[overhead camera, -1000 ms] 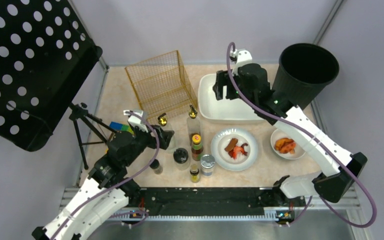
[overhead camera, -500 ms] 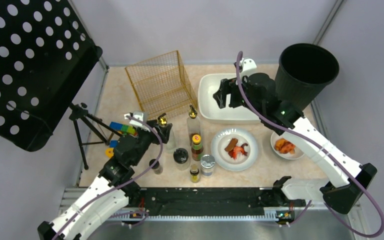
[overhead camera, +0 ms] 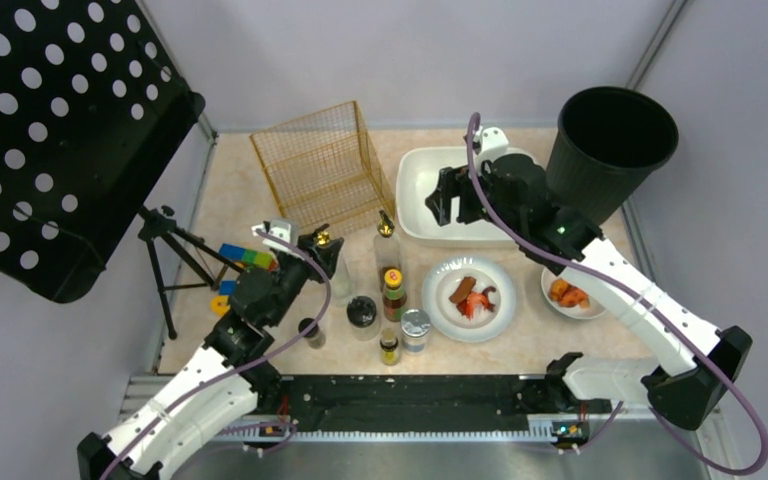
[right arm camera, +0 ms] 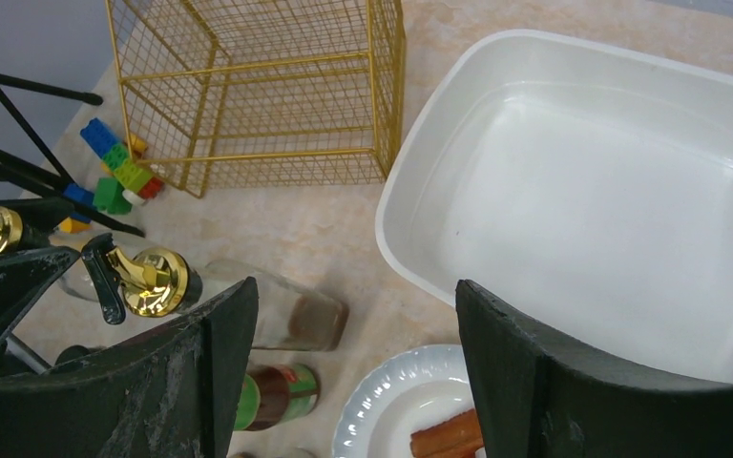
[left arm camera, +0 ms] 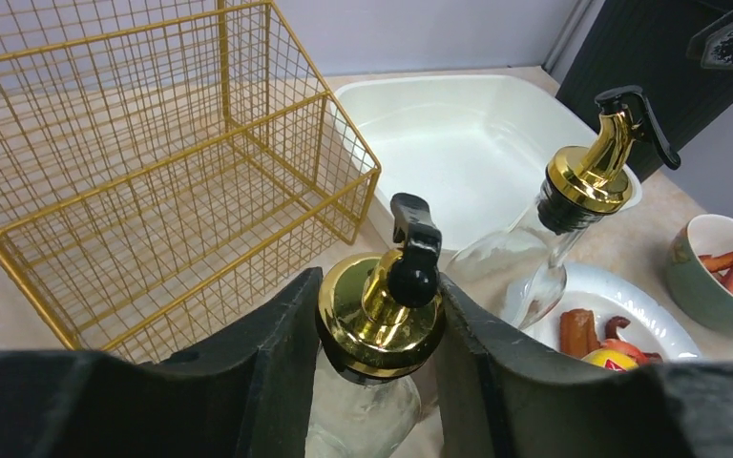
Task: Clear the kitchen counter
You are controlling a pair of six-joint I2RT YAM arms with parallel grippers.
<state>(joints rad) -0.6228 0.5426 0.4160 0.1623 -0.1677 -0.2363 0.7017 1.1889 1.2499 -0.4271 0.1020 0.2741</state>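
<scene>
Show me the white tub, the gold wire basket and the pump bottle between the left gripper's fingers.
white tub [right arm camera: 611, 191], right wrist view, on its bare floor.
gold wire basket [overhead camera: 325, 165], top external view, on its wire mesh.
pump bottle [left arm camera: 379, 320], left wrist view, on its gold cap.

Both arms same build: left arm [overhead camera: 185, 400], right arm [overhead camera: 650, 305], white shell links, black joint housings, black base blocks. Purple cable [overhead camera: 762, 420] looped along each. White camera mount [overhead camera: 278, 233] at wrist. Jaws chunky matte black, inner faces scuffed grey.
</scene>
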